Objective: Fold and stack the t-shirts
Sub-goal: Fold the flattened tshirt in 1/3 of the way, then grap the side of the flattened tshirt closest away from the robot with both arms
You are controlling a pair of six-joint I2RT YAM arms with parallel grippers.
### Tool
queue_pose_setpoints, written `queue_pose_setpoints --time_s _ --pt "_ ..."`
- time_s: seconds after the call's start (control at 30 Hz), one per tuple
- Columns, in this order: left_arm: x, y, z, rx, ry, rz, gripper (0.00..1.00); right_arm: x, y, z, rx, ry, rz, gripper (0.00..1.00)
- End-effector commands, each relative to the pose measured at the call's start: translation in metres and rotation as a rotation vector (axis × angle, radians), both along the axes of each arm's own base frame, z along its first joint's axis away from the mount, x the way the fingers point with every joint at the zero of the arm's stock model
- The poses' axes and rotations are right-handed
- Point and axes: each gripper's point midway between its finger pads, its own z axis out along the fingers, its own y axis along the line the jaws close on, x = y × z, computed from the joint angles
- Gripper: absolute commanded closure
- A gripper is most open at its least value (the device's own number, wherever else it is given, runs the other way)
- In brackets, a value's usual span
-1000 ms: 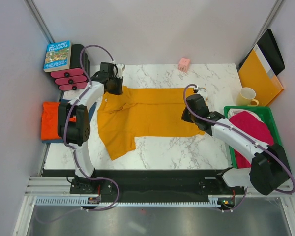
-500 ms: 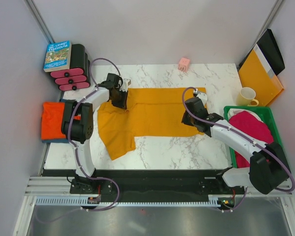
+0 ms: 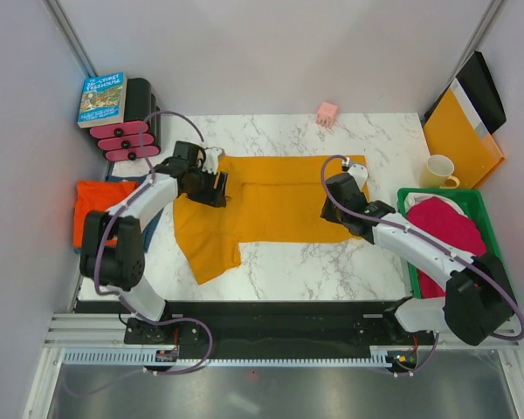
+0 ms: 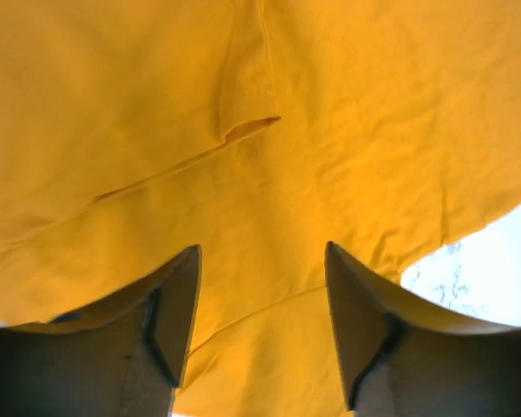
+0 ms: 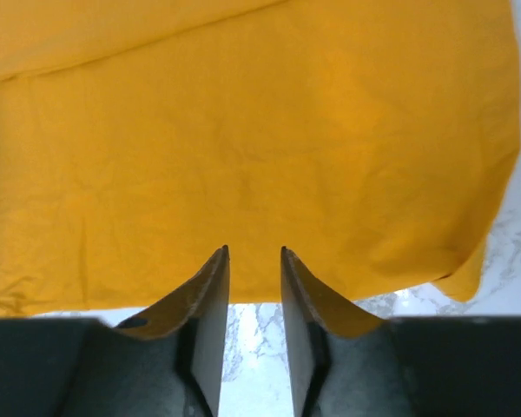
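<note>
Top external: mustard shirt looks half-folded, left gripper wide open over it, right gripper narrow, empty; pink shirt untouched

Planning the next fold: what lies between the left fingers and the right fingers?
The mustard-yellow t-shirt covers the stretch from left fingers to right fingers, as the top view shows.

Mustard shirt lay spread flat on the table, apparently folded lengthwise, one sleeve trailing near-left. Red-orange shirt sat folded off the left edge, on what looked like the blue shirt. Pink shirt was bunched in the green bin.
</note>
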Motion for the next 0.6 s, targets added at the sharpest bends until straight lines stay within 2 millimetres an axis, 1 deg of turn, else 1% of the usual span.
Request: queue_pose_setpoints --time_s 0.0,0.03,0.07,0.1,0.13,0.17,0.2,0.23,0.27,0.3,0.33,0.37,0.4,0.43,0.47,0.5,0.53,0.57 --pt "0.013 0.011 0.094 -0.070 -0.280 0.069 0.17 0.011 -0.019 0.048 -0.066 -0.112 -0.061 0.57" --pt "0.007 0.012 0.100 -0.074 -0.293 0.075 0.01 0.010 -0.022 0.047 -0.077 -0.107 -0.065 0.52" --pt "-0.003 0.016 0.117 -0.083 -0.339 0.086 0.00 0.005 -0.028 0.042 -0.095 -0.096 -0.077 0.51" --pt "-0.014 0.021 0.109 -0.068 -0.325 0.101 0.01 -0.001 -0.034 0.036 -0.110 -0.080 -0.103 0.50" --pt "-0.022 0.024 0.111 -0.068 -0.335 0.108 0.00 -0.006 -0.039 0.031 -0.116 -0.071 -0.113 0.50" --pt "-0.030 0.030 0.122 -0.057 -0.382 0.124 0.01 -0.016 -0.046 0.022 -0.119 -0.060 -0.121 0.50" --pt "-0.039 0.037 0.111 -0.037 -0.382 0.146 0.01 -0.022 -0.046 0.017 -0.093 -0.055 -0.132 0.51" --pt "-0.043 0.043 0.109 -0.026 -0.398 0.165 0.01 -0.027 -0.047 0.014 -0.077 -0.056 -0.125 0.51" --pt "-0.046 0.058 0.117 -0.007 -0.452 0.222 0.01 -0.035 -0.049 0.013 -0.050 -0.079 -0.118 0.51" --pt "-0.053 0.069 0.097 0.016 -0.440 0.260 0.01 -0.040 -0.050 0.014 -0.037 -0.095 -0.116 0.52" --pt "-0.044 0.085 0.102 0.007 -0.513 0.311 0.01 -0.047 -0.053 0.019 -0.025 -0.128 -0.111 0.52" --pt "-0.053 0.094 0.089 -0.010 -0.551 0.333 0.01 -0.049 -0.056 0.023 -0.024 -0.151 -0.113 0.52" --pt "-0.040 0.115 0.104 -0.025 -0.681 0.393 0.01 -0.051 -0.060 0.027 -0.045 -0.170 -0.108 0.52" --pt "-0.037 0.121 0.108 -0.010 -0.754 0.399 0.00 -0.053 -0.064 0.036 -0.045 -0.202 -0.107 0.51" --pt "-0.040 0.122 0.090 0.004 -0.751 0.391 0.01 -0.053 -0.067 0.041 -0.054 -0.215 -0.108 0.51" --pt "-0.031 0.122 0.097 0.000 -0.820 0.385 0.00 -0.053 -0.073 0.047 -0.085 -0.234 -0.115 0.50" --pt "-0.028 0.121 0.094 -0.007 -0.837 0.374 0.00 -0.053 -0.077 0.057 -0.090 -0.252 -0.122 0.50" --pt "-0.030 0.116 0.077 -0.025 -0.824 0.358 0.00 -0.053 -0.079 0.062 -0.101 -0.262 -0.127 0.49"
